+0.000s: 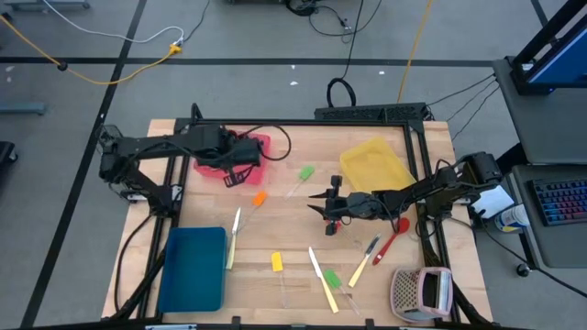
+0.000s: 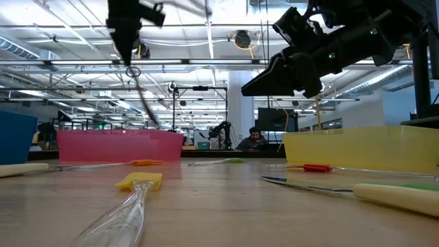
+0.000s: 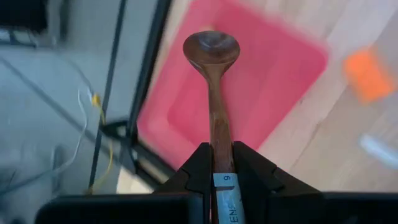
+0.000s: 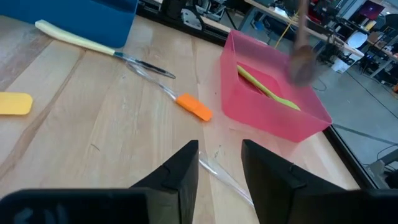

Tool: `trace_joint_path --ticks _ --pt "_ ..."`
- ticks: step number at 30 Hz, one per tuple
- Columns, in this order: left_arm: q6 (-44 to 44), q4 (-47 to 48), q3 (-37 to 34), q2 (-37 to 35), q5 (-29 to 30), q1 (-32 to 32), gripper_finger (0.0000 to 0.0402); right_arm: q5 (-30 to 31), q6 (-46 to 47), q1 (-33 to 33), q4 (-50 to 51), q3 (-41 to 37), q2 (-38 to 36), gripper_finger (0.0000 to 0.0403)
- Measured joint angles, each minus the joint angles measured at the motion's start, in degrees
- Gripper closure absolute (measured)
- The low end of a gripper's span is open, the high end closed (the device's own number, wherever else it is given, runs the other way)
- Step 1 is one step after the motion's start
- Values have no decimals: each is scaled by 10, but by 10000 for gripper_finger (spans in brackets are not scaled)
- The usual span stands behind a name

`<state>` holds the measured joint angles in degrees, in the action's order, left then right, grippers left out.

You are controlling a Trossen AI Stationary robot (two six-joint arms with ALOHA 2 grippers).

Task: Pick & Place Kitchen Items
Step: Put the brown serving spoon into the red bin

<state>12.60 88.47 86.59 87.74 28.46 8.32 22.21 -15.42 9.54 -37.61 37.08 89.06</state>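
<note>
The left pincer (image 3: 217, 163), clenched on the brown spoon (image 3: 214, 93), holds it right above the red tray (image 3: 286, 68), bowl end pointing toward twelve o'clock, ready to drop.

Your brown spoon (image 3: 213, 93) handle end hidden between the left gripper's fingers (image 3: 198, 169), spoon blurred in the right wrist view, clear spatula handle (image 4: 225, 176) slipping behind the right gripper (image 4: 219, 163) (tip unseen), blue tray (image 4: 81, 12) cut off by the frame edge.

Red tray (image 1: 240, 158), yellow tray (image 1: 374, 165), blue tray (image 1: 193, 269), perforated box (image 1: 422, 292).
</note>
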Motion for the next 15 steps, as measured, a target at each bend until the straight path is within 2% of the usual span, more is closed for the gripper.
trace_joint_path --ticks 3,8,15 --pt "-31 -63 -63 -14 -4 14 352 0 0 0 0 0 0 289" --pt "-98 -206 -148 -41 -53 45 352 0 2 0 0 0 0 289" --pt "-138 -267 -246 -56 -72 101 352 0 4 0 6 0 0 289"
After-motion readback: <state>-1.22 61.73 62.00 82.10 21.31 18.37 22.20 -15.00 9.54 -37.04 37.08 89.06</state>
